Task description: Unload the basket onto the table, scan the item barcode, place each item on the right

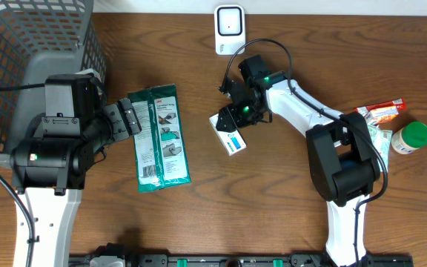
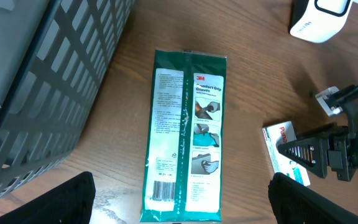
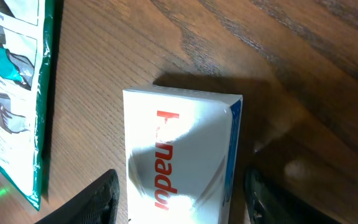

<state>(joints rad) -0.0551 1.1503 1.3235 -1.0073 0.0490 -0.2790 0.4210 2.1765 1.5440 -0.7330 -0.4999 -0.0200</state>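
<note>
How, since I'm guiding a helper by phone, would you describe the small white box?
Start at the white scanner at the middle of the table's far edge. Come straight toward the near edge to the small box lying flat. It is white with red lettering and a blue side, unlike the long green packet to its left.

READ | green packet [image 2: 185, 137]: I make out a red "3M" mark with "Comfort Grip Gloves" under it; fine print too small for me; barcode [image 2: 161, 188] at its lower left corner, digits illegible | white box [image 3: 179, 155]: red letters "nado" from my right wrist camera, "Pa" from my left
</note>
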